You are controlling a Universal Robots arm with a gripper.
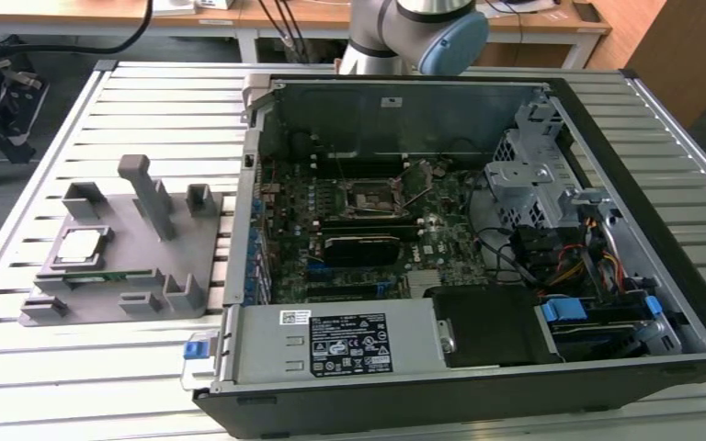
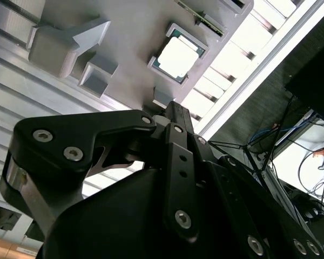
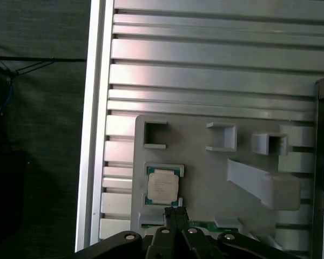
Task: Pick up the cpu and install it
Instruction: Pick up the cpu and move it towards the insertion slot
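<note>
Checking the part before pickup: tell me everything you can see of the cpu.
The cpu is a small flat square chip with a pale shiny metal top and a thin darker rim. It lies flat, top up, in a square recess of the grey fixture on the slatted table, beside the open computer case. The gripper hovers near, not touching it.
</note>
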